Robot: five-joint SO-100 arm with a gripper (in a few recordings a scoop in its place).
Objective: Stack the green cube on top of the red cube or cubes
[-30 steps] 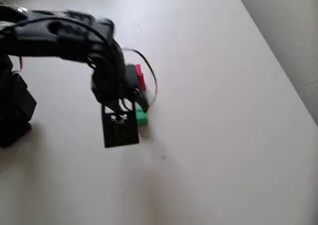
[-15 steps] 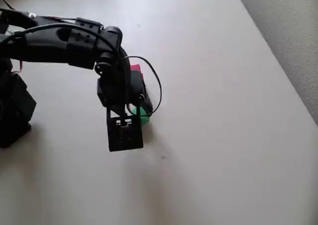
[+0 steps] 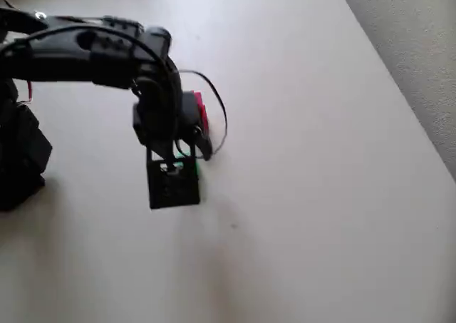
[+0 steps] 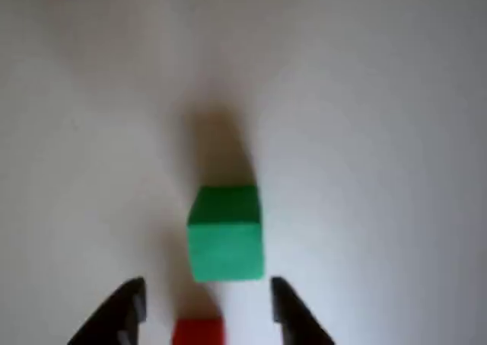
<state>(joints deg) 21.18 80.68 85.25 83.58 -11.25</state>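
While my claw (image 4: 205,307) hangs spread (touching nothing), the small matte green cube (image 4: 225,234) sits just beyond its tips, a matte red cube (image 4: 198,332) between them, on the pale desk (image 4: 380,132).

The green cube (image 4: 225,234) is a plain bright green, its top face a shade darker than the face toward the wrist camera. A red cube (image 4: 198,332) is plain red, without markings. In the overhead view a red cube (image 3: 201,113) looks pinkish-red beside the arm. The arm (image 3: 92,52) is black throughout, and the fingers (image 4: 125,312) are black too. The bench (image 3: 320,195) is a pale, plain beige-white. At far right runs a grey, speckled wall (image 3: 420,38).
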